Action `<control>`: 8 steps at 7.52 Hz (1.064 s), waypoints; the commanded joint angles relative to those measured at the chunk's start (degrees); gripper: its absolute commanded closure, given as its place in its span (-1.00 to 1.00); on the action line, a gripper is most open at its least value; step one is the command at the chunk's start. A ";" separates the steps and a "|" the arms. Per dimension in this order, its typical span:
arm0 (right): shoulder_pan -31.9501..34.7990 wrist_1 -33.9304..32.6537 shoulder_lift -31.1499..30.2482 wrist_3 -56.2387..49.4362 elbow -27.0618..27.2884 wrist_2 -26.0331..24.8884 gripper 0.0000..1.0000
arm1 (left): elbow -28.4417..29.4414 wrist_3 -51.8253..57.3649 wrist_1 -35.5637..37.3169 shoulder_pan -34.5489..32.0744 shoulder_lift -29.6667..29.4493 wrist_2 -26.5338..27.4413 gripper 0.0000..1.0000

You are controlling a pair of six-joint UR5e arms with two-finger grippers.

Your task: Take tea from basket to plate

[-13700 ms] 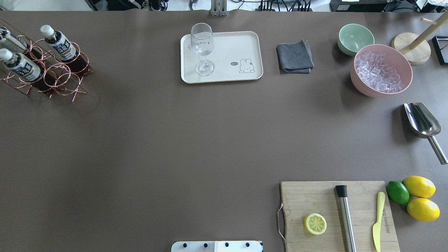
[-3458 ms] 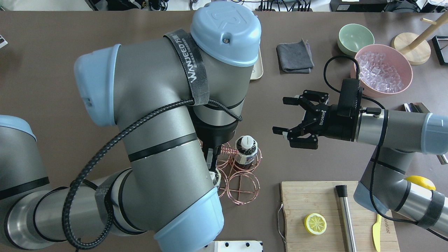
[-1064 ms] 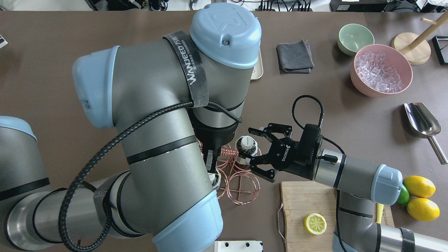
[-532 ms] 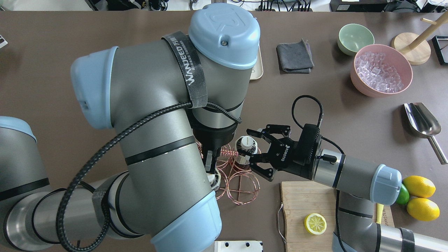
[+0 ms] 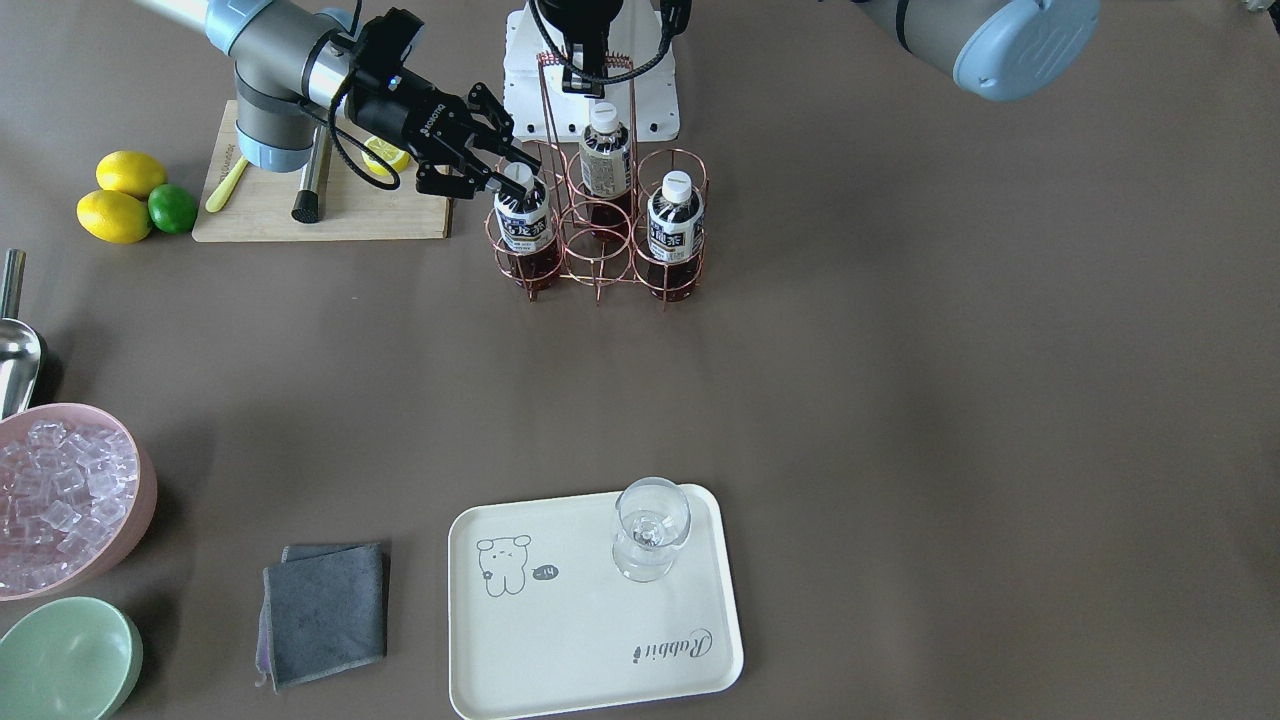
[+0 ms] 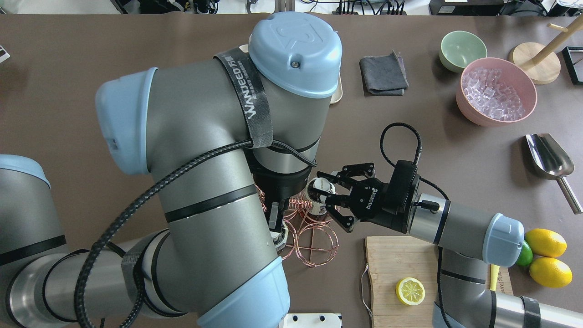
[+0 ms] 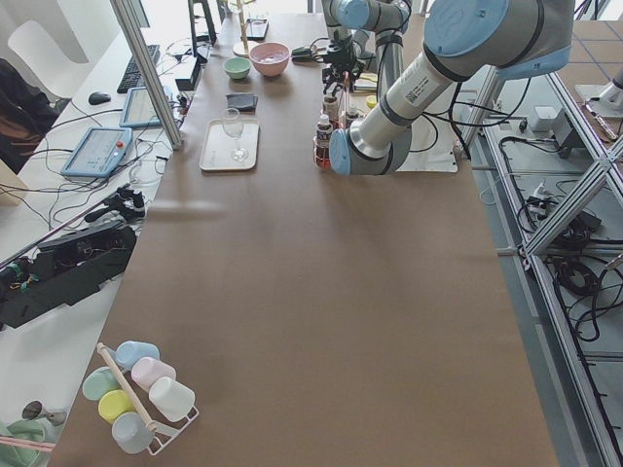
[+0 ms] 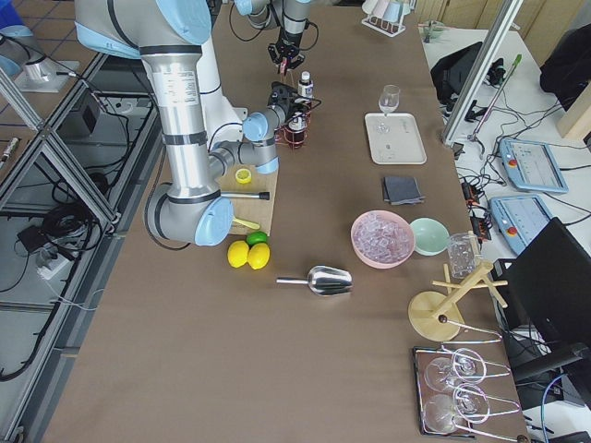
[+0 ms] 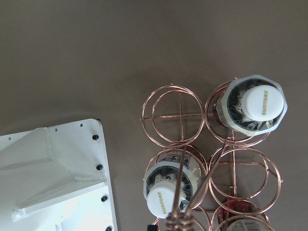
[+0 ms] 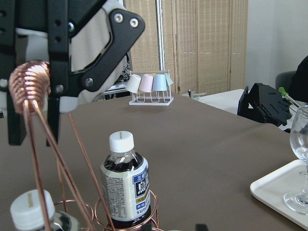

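Right gripper (image 5: 505,172): I see it reaching in sideways over the cutting board (image 5: 330,215). Its jaws are partly open, with one finger on each side of the tea's white cap. I cannot tell whether the pads press on the cap.

Tea (image 5: 522,215): It sits upright in a corner slot of the basket (image 5: 598,270), with its base down inside the ring. That corner is the one toward my right arm, on the side facing the plate.

Left gripper (image 5: 588,75): It is above the basket, closed on the coiled top of the tall wire handle. My right wrist camera shows the coil between its two fingers.

Basket: It is close in front of the robot's white base. A second bottle (image 5: 603,160) is in the middle slot of the row nearer the base. A third bottle (image 5: 673,225) is in the other corner facing the plate.

Plate (image 5: 560,650): It lies well apart from the basket, across the table. A glass (image 5: 650,530) stands upright on it near one corner, and a grey cloth (image 5: 325,612) lies just beside it.

Cutting board: It carries a lemon half (image 6: 410,291), a metal bar (image 5: 312,185) and a yellow knife (image 5: 228,185).

Right-arm end of the table: I see two lemons with a lime (image 5: 172,208), a metal scoop (image 5: 15,350), a pink bowl (image 5: 148,490) full of ice and a green bowl (image 5: 65,660).
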 commanded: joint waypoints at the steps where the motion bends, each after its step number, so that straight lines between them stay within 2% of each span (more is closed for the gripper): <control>1: 1.10 -2.00 -0.40 0.09 2.65 0.17 1.00 | -0.04 -0.09 0.00 0.28 0.00 0.02 1.00; 2: 1.46 -6.54 -0.84 0.09 6.67 0.35 1.00 | -0.04 -0.01 0.00 0.28 0.00 0.02 1.00; 4: 2.86 -12.10 -0.85 0.70 11.34 0.87 1.00 | -0.13 -0.09 0.00 0.28 0.00 0.02 1.00; 6: 4.44 -20.43 -0.85 1.14 18.19 3.24 1.00 | -0.13 -0.09 0.00 0.28 0.00 0.02 1.00; 7: 7.32 -23.96 -0.76 4.01 20.22 6.64 1.00 | -0.13 -0.09 0.08 0.28 0.00 0.02 1.00; 8: 12.40 -26.78 -0.15 6.39 21.20 12.16 1.00 | -0.13 -0.09 0.08 0.28 0.00 -0.07 1.00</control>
